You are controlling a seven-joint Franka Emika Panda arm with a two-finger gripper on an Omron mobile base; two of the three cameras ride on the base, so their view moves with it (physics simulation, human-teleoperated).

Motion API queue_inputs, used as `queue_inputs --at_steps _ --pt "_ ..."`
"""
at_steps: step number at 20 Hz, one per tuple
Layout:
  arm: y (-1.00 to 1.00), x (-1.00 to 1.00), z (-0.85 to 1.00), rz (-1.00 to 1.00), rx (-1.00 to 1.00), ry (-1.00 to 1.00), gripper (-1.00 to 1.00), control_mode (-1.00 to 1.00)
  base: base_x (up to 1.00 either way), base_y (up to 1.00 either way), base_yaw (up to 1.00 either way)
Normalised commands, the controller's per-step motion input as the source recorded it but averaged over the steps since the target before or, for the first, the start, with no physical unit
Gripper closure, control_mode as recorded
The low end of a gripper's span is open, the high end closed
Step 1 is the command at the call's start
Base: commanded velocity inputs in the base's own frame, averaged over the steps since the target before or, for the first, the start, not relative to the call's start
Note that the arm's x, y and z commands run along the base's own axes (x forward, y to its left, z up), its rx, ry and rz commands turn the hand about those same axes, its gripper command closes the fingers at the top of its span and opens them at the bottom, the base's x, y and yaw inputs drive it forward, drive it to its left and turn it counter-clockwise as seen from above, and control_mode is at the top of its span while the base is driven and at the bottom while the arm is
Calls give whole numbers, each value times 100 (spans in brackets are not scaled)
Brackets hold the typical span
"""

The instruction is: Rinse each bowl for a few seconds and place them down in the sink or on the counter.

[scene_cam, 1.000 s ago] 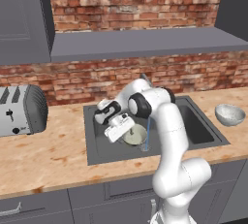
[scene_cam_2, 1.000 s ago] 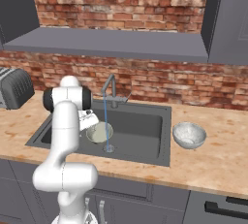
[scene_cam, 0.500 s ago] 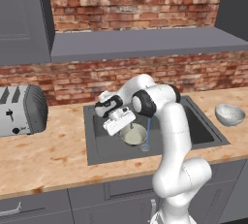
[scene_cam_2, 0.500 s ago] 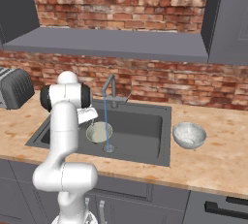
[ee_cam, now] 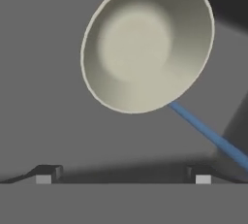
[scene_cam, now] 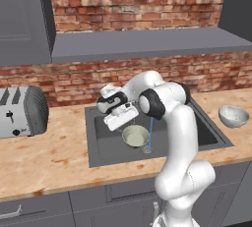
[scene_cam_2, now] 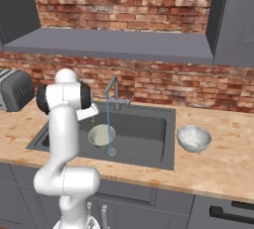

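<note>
Down in the sink (scene_cam: 103,145) the cream bowl (scene_cam: 135,135) sits released w/ water running beside it, gripper (ee_cam: 123,177) spread wide & empty above, speckled bowl (scene_cam: 234,116) on counter (scene_cam: 49,157) prob. unrinsed.

You lose the toaster (scene_cam: 19,112) at the left edge of the left base view. In the right base view the arm (scene_cam_2: 63,124) hides the sink's (scene_cam_2: 144,129) left part.
</note>
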Motion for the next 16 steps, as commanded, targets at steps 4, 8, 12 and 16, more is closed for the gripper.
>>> queue_inputs --at_steps 4,8,12,16 --pt "2 -27 18 -4 0 -19 -100 -100 0 0 0" --pt "0 -33 12 -3 0 -19 -100 -100 0 0 0" --pt "-1 -37 27 -1 0 -17 -100 -100 0 0 0" --pt "-2 -34 35 -1 0 -17 -100 -100 0 0 0"
